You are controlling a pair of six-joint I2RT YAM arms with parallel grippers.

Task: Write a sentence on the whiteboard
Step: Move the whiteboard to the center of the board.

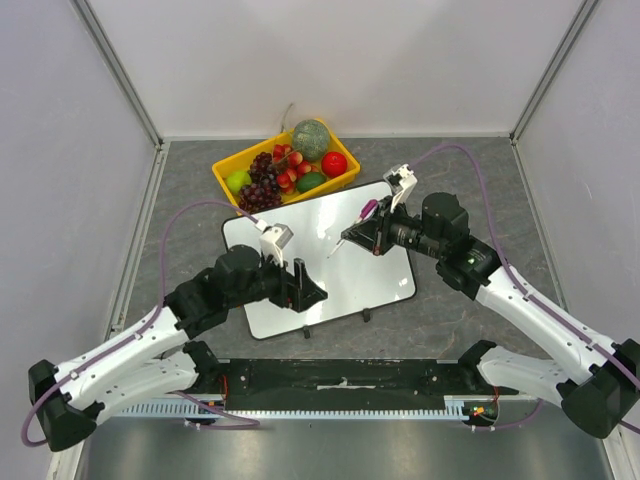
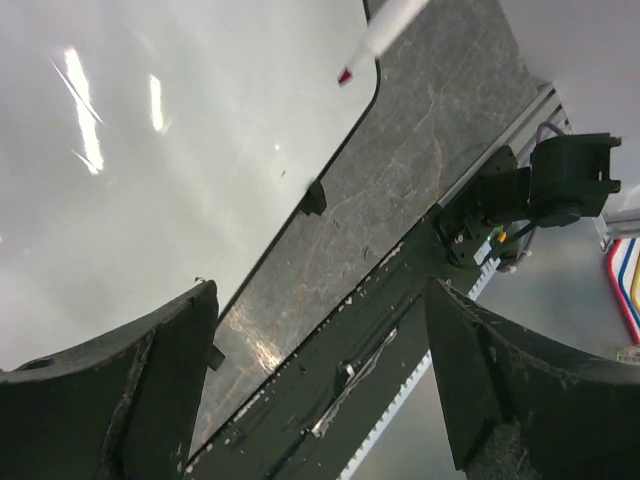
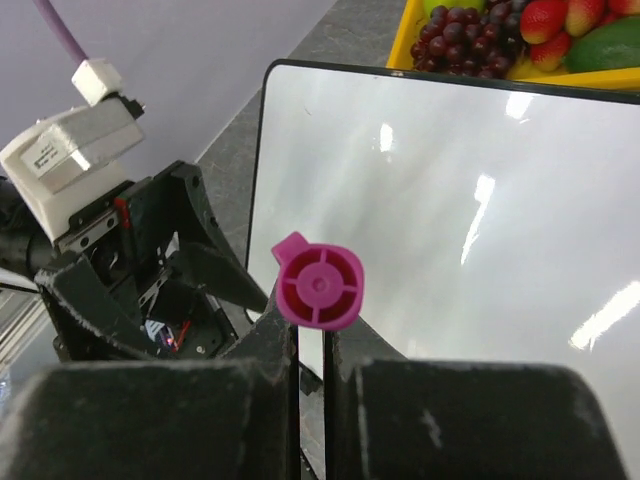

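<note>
Right end effector (image 3: 312,375) with marker (image 3: 319,287) over glossy whiteboard (image 1: 350,275) on grey table (image 1: 455,320)

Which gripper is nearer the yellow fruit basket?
Right. The right gripper, gripping a marker, is over the whiteboard's far half, toward the basket; the left gripper at its near edge.

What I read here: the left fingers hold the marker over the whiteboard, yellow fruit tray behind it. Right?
No. The right fingers hold the marker, as the right wrist view shows; the left fingers are open and empty. The marker is over the whiteboard, yellow fruit tray behind it.
</note>
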